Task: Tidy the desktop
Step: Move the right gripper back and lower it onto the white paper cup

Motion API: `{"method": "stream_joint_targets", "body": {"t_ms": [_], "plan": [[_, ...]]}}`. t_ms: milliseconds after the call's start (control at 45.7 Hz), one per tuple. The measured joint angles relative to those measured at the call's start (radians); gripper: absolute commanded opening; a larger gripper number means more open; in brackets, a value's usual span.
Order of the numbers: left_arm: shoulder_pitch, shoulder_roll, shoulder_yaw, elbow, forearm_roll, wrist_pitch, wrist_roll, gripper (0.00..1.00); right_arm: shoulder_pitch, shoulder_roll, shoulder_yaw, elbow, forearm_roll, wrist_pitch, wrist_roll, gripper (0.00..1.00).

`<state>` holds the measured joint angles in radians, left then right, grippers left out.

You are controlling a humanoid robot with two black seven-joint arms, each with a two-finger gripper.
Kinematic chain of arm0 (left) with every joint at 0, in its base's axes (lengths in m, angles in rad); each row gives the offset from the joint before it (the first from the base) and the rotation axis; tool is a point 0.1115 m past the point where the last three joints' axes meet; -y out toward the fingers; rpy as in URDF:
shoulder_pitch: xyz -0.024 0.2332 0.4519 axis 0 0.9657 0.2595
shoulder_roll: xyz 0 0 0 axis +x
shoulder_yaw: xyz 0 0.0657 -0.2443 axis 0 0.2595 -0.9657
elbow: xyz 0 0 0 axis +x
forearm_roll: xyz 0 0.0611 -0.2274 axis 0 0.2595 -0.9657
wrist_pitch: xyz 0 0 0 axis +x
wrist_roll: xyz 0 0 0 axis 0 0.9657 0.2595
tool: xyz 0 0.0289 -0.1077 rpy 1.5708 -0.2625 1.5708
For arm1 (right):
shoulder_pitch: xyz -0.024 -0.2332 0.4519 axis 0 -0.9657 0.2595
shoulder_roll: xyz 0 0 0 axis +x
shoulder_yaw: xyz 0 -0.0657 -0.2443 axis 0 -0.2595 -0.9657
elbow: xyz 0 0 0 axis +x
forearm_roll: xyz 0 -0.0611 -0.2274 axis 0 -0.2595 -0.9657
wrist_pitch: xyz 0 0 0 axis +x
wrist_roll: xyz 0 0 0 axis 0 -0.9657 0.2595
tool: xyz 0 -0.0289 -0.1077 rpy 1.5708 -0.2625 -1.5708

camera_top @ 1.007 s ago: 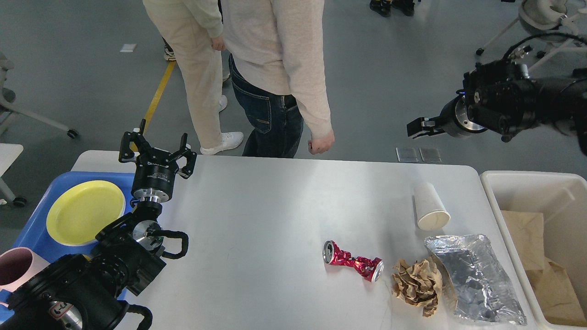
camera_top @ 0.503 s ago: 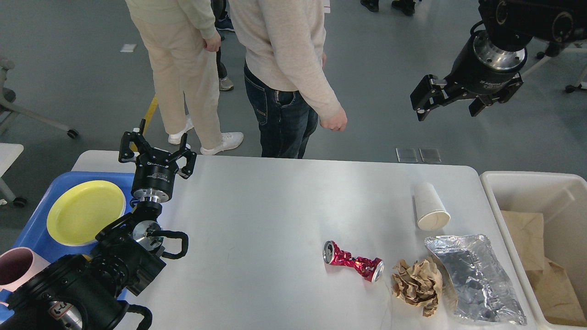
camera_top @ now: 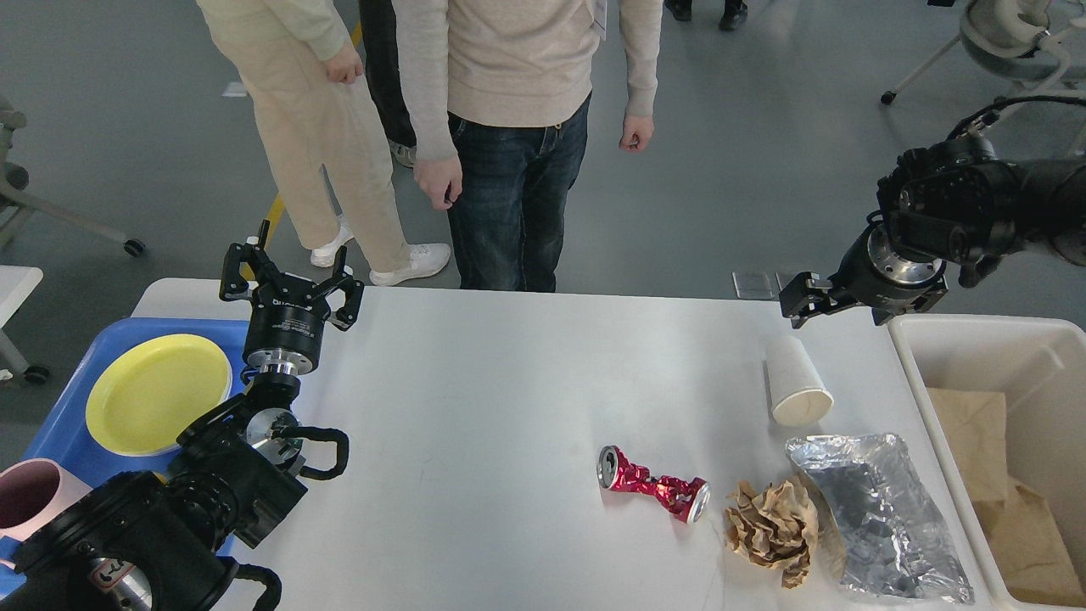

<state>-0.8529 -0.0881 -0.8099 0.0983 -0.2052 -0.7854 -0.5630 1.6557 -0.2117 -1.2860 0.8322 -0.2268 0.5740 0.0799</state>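
The white desktop [camera_top: 509,399] carries a crushed red can [camera_top: 653,489], a crumpled brown paper ball [camera_top: 770,526], a crumpled foil tray [camera_top: 878,513] and a white paper cup [camera_top: 796,383] lying on its side, all at the right. My right gripper [camera_top: 836,307] is open and empty, hovering just above and behind the cup at the table's far right edge. My left gripper [camera_top: 287,270] is open and empty, pointing level over the table's far left corner.
A blue tray [camera_top: 59,424] at the left holds a yellow plate [camera_top: 157,392] and a pink cup [camera_top: 30,496]. A cream bin [camera_top: 959,335] at the right holds brown paper. Two people [camera_top: 509,127] stand behind the table's far edge.
My right gripper swung high up, then came down toward the far right table edge above the paper cup. The people shifted behind the table. The left arm has not moved.
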Motion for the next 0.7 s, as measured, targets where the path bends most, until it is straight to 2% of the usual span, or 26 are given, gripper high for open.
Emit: {"method": "stream_joint_targets", "body": {"t_ms": [153,416,700], "plan": [[0.0,0.0,0.0,0.0,0.0,0.0,0.0,0.96,-0.134,0.0,0.01,-0.069,0.0,-0.09,0.0,1.0],[0.0,-0.001,0.0,0.0,0.0,0.0,0.0,0.96,-0.301,0.003,0.031,-0.157,0.012,-0.341,0.0,1.0],[0.0,-0.001,0.0,0.0,0.0,0.0,0.0,0.96,-0.405,0.026,0.112,-0.218,0.017,-0.391,0.0,1.0]]}}
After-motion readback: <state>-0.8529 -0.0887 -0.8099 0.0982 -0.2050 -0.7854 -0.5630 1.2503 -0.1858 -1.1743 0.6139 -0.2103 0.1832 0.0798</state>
